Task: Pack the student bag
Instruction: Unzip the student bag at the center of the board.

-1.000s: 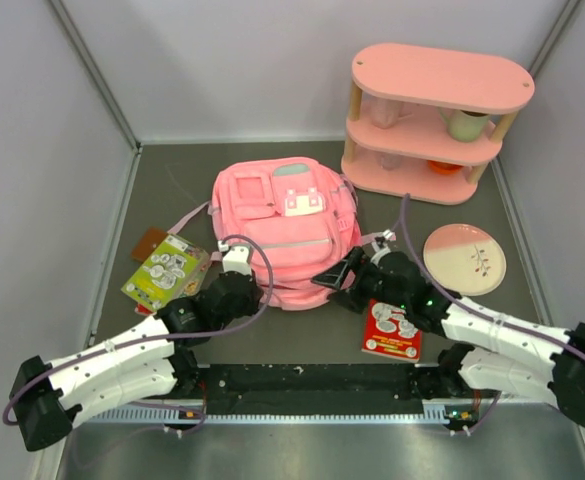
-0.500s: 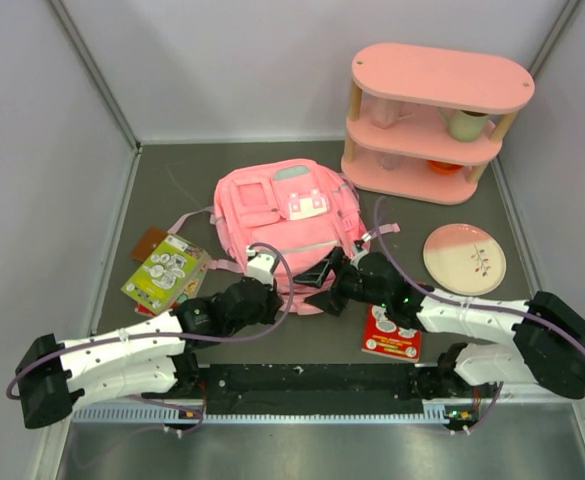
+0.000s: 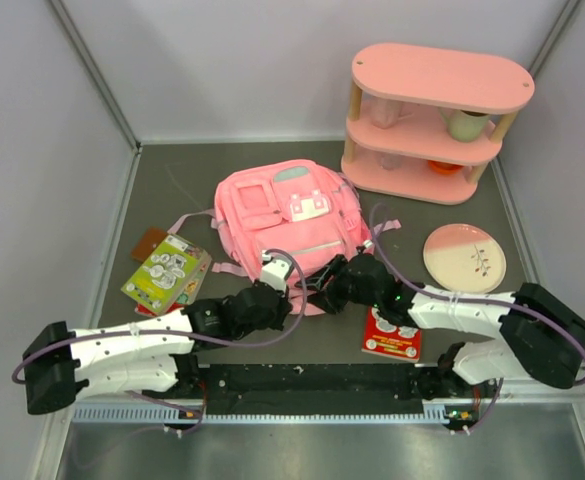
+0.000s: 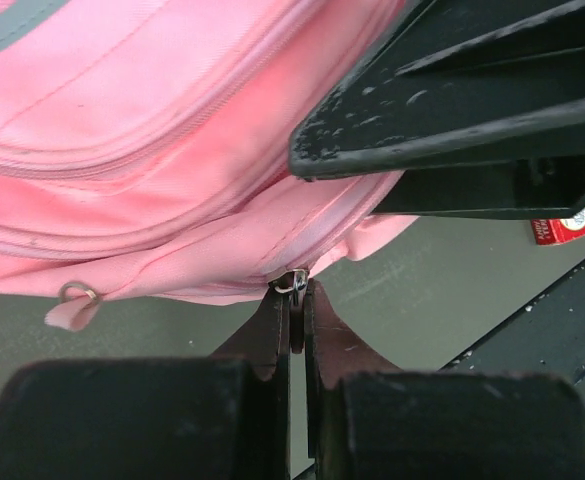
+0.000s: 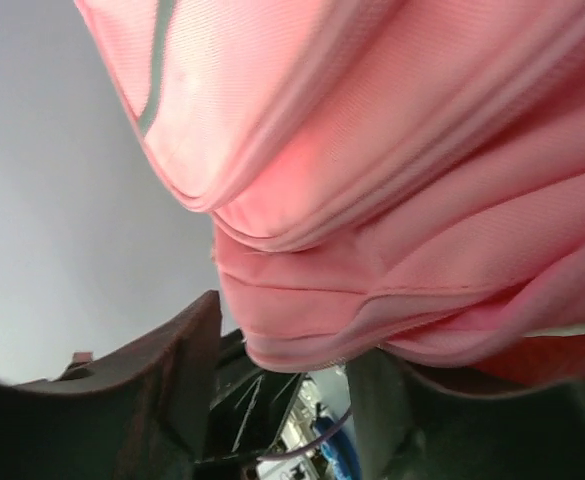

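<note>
The student bag (image 3: pixel 287 215), a pink backpack with mint and white trim, lies front up in the middle of the table. My left gripper (image 3: pixel 275 284) is at its near edge, shut on the small metal zipper pull (image 4: pixel 293 281) of the bag (image 4: pixel 152 150). The left gripper (image 4: pixel 296 293) has its jaws pressed together on the pull. My right gripper (image 3: pixel 324 284) is just to the right. A fold of the bag's lower edge (image 5: pixel 322 310) fills the right gripper (image 5: pixel 292 335), with one finger on each side. Its black fingers (image 4: pixel 452 110) show in the left wrist view.
A green booklet (image 3: pixel 165 272) and a brown item (image 3: pixel 150 243) lie left of the bag. A red booklet (image 3: pixel 392 332) lies under the right arm. A pink and white plate (image 3: pixel 464 258) sits at the right. The pink oval shelf unit (image 3: pixel 434 120) stands at the back right.
Both grippers have moved in toward each other along the bag's near edge. The left one went right with the zipper pull already in its jaws. The right one closed in on the fabric.
</note>
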Controlling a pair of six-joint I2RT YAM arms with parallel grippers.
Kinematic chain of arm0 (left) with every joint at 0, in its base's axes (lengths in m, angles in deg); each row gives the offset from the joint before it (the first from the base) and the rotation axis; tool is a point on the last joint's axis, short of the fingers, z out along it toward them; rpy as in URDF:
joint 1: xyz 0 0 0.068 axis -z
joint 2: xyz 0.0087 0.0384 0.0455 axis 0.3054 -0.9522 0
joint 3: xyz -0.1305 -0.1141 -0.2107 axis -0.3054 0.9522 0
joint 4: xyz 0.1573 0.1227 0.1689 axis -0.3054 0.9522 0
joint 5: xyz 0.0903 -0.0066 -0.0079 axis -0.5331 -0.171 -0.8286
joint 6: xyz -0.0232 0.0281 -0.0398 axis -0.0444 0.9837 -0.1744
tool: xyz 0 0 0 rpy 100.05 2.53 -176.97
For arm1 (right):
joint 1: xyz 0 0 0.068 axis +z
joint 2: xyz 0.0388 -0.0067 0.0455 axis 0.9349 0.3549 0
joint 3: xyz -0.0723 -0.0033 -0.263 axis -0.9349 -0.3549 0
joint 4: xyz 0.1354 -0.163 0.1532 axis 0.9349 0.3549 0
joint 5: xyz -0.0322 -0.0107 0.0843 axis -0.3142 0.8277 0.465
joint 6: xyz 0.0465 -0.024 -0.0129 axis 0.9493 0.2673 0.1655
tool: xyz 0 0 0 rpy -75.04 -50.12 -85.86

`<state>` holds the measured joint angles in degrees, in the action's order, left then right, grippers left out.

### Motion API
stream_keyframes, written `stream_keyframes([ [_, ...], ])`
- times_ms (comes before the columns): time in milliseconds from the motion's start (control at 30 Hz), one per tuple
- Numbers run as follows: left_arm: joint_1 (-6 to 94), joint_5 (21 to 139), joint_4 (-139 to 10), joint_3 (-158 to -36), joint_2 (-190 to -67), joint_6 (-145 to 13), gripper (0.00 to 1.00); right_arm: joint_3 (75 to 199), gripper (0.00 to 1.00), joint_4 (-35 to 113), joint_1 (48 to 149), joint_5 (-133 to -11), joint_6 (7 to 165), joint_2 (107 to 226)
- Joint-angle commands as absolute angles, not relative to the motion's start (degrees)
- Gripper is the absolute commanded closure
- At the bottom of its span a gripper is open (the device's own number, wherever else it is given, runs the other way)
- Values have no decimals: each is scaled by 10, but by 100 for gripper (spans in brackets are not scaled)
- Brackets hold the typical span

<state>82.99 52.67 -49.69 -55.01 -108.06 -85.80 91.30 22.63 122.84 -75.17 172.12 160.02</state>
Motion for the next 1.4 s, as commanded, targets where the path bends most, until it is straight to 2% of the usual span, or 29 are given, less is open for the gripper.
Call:
stream_keyframes([
  [0,861,530,-612,-597,-1083,-847,100,928,60,235,1238,-812,1742,1615],
  [33,865,526,-612,-597,-1084,-848,100,928,68,235,1238,-818,1741,1617],
  [67,866,523,-609,-596,-1085,-852,100,923,94,233,1238,-822,1741,1617],
  [100,867,516,-606,-595,-1084,-854,100,921,100,231,1238,-826,1739,1614],
  [200,867,480,-575,-588,-1067,-865,100,896,100,228,1237,-848,1738,1589],
  [367,857,342,-485,-575,-1025,-903,100,863,100,268,1217,-883,1699,1505],
  [500,803,313,-420,-568,-1009,-917,100,866,100,341,1205,-899,1661,1420],
  [700,721,290,-387,-574,-1003,-922,100,850,100,375,1197,-900,1649,1368],
  [900,703,290,-370,-592,-1007,-912,100,839,100,385,1194,-911,1648,1332],
  [1133,703,470,-460,-565,-965,-827,100,847,100,391,1186,-895,1591,1312],
  [1167,703,492,-467,-560,-964,-827,100,860,86,375,1186,-886,1582,1319],
  [1233,703,507,-479,-559,-965,-826,100,868,69,352,1185,-845,1574,1333],
  [1267,703,523,-483,-561,-967,-823,100,871,51,339,1185,-830,1576,1339],
  [1300,704,529,-483,-565,-974,-824,100,871,43,305,1186,-814,1584,1357],
  [1367,705,550,-486,-573,-982,-824,100,871,36,263,1190,-774,1609,1378],
])
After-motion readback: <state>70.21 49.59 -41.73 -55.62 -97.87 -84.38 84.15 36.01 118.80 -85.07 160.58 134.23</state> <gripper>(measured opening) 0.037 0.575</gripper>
